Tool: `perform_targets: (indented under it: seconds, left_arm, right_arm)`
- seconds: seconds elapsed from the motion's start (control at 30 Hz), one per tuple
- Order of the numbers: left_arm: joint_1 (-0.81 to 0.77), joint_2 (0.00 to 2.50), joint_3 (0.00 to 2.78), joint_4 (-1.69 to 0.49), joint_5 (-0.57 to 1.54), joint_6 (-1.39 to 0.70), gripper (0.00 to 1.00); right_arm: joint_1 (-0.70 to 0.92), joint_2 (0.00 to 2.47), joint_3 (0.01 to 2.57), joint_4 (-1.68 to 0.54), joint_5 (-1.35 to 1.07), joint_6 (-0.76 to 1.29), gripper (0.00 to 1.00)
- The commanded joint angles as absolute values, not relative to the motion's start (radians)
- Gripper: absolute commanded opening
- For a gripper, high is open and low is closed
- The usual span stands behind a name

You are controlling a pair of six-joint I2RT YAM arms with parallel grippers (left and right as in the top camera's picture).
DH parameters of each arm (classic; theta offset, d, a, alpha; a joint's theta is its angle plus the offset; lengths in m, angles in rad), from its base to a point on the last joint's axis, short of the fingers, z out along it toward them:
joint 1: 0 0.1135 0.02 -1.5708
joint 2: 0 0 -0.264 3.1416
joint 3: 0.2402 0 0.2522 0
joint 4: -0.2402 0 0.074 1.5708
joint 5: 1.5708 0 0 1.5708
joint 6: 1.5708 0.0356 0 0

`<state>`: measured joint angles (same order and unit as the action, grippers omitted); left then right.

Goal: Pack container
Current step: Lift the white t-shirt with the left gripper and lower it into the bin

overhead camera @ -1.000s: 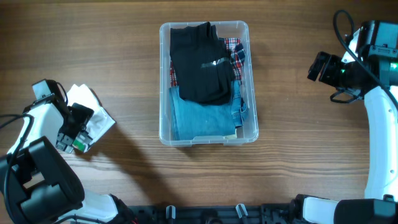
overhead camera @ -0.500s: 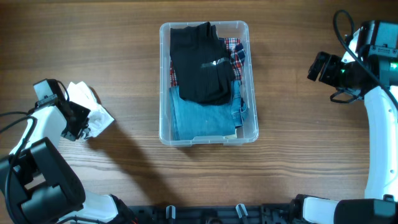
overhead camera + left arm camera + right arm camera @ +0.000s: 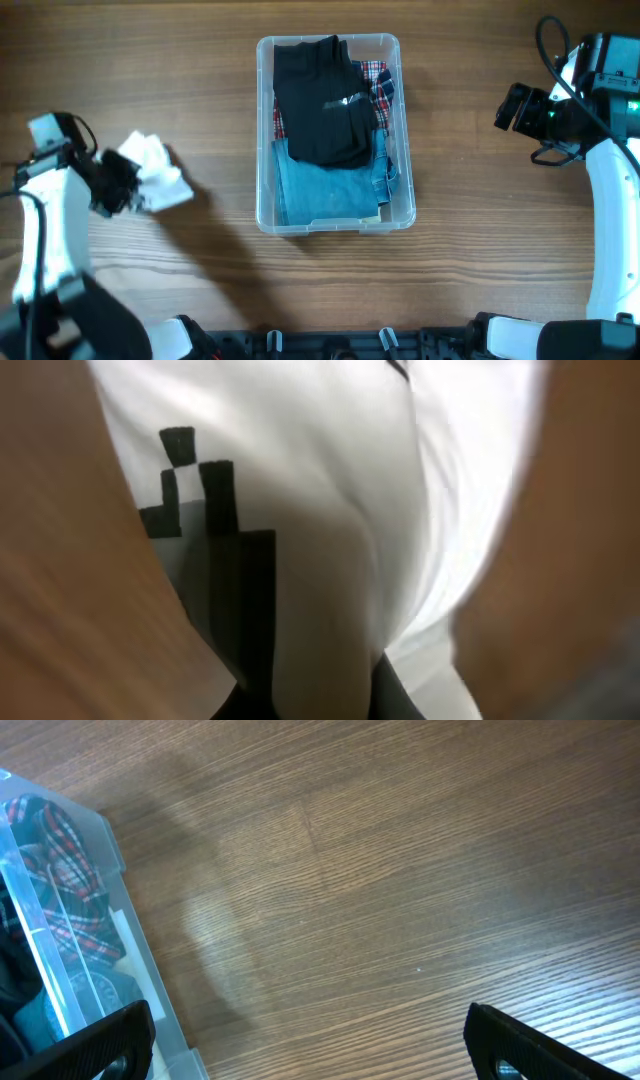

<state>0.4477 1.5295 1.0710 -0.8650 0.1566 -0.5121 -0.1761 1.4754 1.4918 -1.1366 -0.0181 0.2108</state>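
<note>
open wood of the table [image 3: 470, 270] on both sides of the clear container [image 3: 408, 218] and along its near edge; far rim close to the top of the overhead view. packed flat inside: black garment [image 3: 320, 100] at the far end, blue jeans [image 3: 325, 190] at the near end, a strip of red plaid cloth [image 3: 380, 85] against the right wall. bare wood between the container's left wall and the white cloth [image 3: 155, 172].

white cloth well left of the container and outside it, bunched, pinched in the left gripper [image 3: 120, 185] at its left side. shadow on the wood just beside it, so seemingly raised off the surface. left wrist view blurred and filled in the middle by the cloth and its black blocky print; fingers not made out there.

left arm reaching in from the left edge, wrist turned toward the container. right gripper [image 3: 512, 108] well right of the container, over bare wood, fingertips [image 3: 100, 1042] spread wide at the lower corners of the right wrist view, a container corner at that view's left side. right arm up along the right edge, bent inward near the top.
</note>
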Motion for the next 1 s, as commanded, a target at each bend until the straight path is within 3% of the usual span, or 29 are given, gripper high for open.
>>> perform_targets:
  seconds: [0.0, 0.37, 0.43, 0.47, 0.67, 0.97]
  left_arm:
    - [0.36, 1.356, 1.114, -0.847, 0.432, -0.445, 0.04]
    - [-0.204, 1.087, 1.114, -0.634, 0.485, -0.54, 0.04]
    - [-0.429, 1.143, 1.114, -0.623, 0.286, -0.585, 0.04]
    - [-0.471, 1.167, 1.114, -0.619, 0.26, -0.585, 0.04]
    - [-0.603, 1.33, 1.114, -0.616, 0.166, -0.585, 0.04]
    - [-0.614, 1.468, 1.114, -0.633, 0.115, -0.715, 0.04]
  right_arm:
    - [-0.177, 1.474, 1.49, -1.133, -0.016, 0.199, 1.0]
    - [-0.177, 1.474, 1.49, -1.133, -0.016, 0.198, 1.0]
    - [-0.177, 1.474, 1.49, -1.133, -0.016, 0.199, 1.0]
    - [-0.177, 1.474, 1.49, -1.133, -0.016, 0.198, 1.0]
    - [-0.177, 1.474, 1.49, -1.133, -0.016, 0.198, 1.0]
    - [-0.177, 1.474, 1.49, -1.133, -0.016, 0.198, 1.0]
